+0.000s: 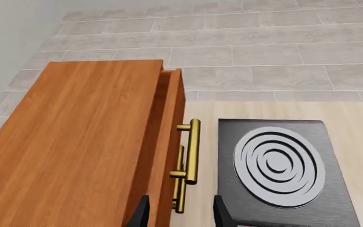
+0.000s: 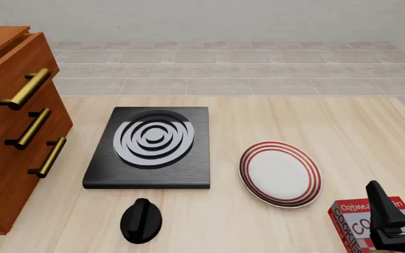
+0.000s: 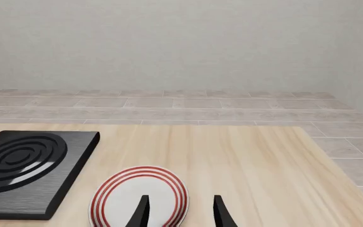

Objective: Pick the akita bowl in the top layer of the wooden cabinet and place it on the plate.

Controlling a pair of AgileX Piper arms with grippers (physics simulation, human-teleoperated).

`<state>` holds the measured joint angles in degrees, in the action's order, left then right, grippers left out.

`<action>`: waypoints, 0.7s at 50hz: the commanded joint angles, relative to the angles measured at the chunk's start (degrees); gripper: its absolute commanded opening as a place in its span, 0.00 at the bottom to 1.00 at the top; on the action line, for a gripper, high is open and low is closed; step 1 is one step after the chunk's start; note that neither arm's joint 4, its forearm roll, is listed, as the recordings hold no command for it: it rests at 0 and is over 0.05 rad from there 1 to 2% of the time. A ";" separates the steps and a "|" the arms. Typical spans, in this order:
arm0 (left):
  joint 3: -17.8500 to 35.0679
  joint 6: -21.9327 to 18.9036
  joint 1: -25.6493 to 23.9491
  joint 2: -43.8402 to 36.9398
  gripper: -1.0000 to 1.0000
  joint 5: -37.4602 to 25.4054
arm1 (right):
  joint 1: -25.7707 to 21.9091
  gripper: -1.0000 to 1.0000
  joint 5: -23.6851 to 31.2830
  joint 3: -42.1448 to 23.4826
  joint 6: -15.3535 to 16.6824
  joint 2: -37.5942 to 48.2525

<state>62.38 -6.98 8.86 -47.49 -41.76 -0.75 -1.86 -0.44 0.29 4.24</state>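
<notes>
The wooden cabinet (image 2: 12, 126) stood at the left edge of the worktop (image 2: 259, 118). Its top layer (image 1: 168, 142) was pulled out only a little, so a thin gap showed behind the drawer front. The akita bowl was not visible in any view. The left tool (image 1: 180, 215) hung above the brass handle (image 1: 192, 151) with its fingers spread and nothing between them. The right tool (image 2: 403, 203) was at the near right corner, above a cookies box (image 2: 360, 226), also spread and empty. The plate (image 2: 280, 173) lay free on the worktop, near the black slab (image 2: 150, 150) but apart from it. A black knob (image 2: 141, 220) lay near the front edge.
</notes>
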 commanded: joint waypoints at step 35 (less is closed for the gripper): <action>-5.23 -3.68 5.66 -1.43 1.00 1.32 | 0.01 1.00 -1.85 0.12 -0.06 2.06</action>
<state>58.52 -10.13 13.44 -48.89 -40.77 -0.78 -3.41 -0.33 0.27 5.98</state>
